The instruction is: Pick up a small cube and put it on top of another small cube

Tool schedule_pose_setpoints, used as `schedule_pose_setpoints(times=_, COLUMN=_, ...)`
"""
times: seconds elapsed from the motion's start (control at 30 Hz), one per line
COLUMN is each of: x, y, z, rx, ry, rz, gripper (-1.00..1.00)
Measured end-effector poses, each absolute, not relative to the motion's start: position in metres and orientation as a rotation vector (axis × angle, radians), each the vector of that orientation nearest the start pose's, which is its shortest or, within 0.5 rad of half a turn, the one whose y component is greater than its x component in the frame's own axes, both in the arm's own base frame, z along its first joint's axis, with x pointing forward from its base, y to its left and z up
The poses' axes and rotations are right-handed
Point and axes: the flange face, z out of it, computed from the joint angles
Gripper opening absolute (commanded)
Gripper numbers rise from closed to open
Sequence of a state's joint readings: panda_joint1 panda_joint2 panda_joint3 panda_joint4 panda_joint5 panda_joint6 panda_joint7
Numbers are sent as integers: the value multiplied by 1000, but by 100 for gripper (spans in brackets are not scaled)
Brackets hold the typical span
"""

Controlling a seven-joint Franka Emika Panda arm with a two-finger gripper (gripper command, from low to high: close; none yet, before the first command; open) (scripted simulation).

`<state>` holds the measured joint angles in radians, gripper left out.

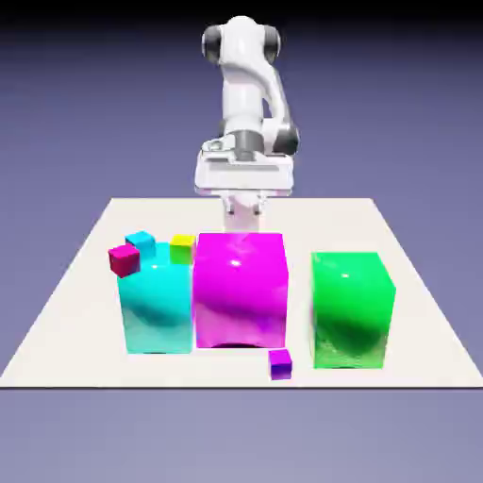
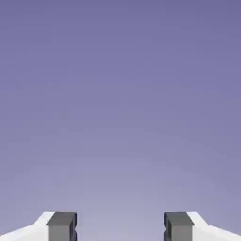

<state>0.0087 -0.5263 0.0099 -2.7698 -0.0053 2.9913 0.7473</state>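
"Purple, glossy and tiny, the small cube [image 1: 280,365] to lift sits near the worktop's [image 1: 429,361] near edge, in front of the big glossy magenta block [image 1: 241,291], toward the big glossy green block [image 1: 350,309]. Where's the pincer [image 2: 120,227]?"

"High at the far side, its tips well apart with nothing between them; the hand view shows only backdrop. I judge the step is the reach: carry it over both blocks, tip it downward, then descend on the block-free side."

"How should it close?"

"Centre the cube first, and bring the pads onto two opposite side faces, low enough for a full grip but off the surface. A crooked squeeze could spin it or nudge it over the edge."

"Which way does it point?"

"It looks flat on its base, one face roughly toward the exterior view's camera, perhaps slightly turned. Being a cube, it has no long axis; either face pair would do, so choose the one giving the fingers more room beside the magenta block."

"And the small crimson cube [image 1: 124,260]?"

"By the big cyan block's [image 1: 158,311] upper corner, visibly turned. I can't tell what supports it, so check before stacking."
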Motion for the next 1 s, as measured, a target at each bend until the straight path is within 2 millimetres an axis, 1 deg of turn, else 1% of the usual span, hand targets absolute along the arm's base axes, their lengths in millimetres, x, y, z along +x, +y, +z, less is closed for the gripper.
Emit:
schedule_pose_setpoints(times=0.13, x=441, y=19, z=437, rx=-2656, ry=979, rz=-799, gripper=0)
schedule_pose_setpoints(times=0.27, x=477, y=32, z=415, rx=-2773, ry=1000, rz=-599, gripper=0)
schedule_pose_setpoints(times=0.4, x=509, y=45, z=387, rx=-2875, ry=1017, rz=-388, gripper=0)
schedule_pose_setpoints(times=0.53, x=537, y=57, z=355, rx=-2961, ry=1033, rz=-168, gripper=0)
schedule_pose_setpoints(times=0.77, x=575, y=76, z=293, rx=-3067, ry=1055, rz=240, gripper=0)
schedule_pose_setpoints(times=1.0, x=598, y=91, z=226, rx=-3114, ry=1064, rz=668, gripper=0)
